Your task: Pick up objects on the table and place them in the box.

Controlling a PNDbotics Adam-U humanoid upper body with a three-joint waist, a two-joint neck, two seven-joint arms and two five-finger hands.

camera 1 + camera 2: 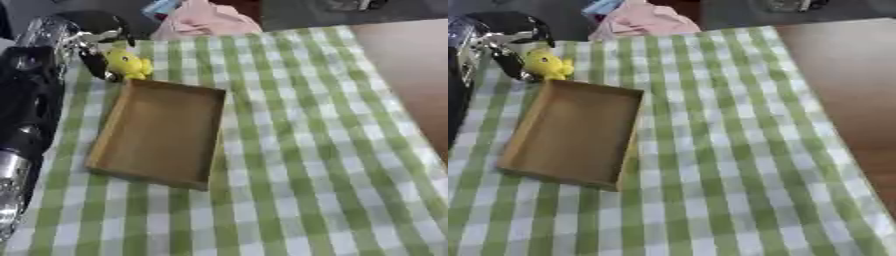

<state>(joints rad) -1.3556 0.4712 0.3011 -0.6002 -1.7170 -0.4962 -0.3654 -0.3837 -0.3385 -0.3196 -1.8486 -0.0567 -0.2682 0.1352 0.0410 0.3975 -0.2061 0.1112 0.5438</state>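
Note:
A shallow brown cardboard box lies open on the green and white checked cloth, left of centre, with nothing inside it. Just beyond the box's far left corner is a small yellow toy. My left hand comes down along the left edge, and its dark fingers are curled against the toy's left side. The toy sits at or just above the cloth, outside the box. My right hand shows in neither view.
My left arm, black with silver joints, fills the left edge beside the box. A pink cloth bundle lies past the table's far edge. Bare brown tabletop runs along the right side of the cloth.

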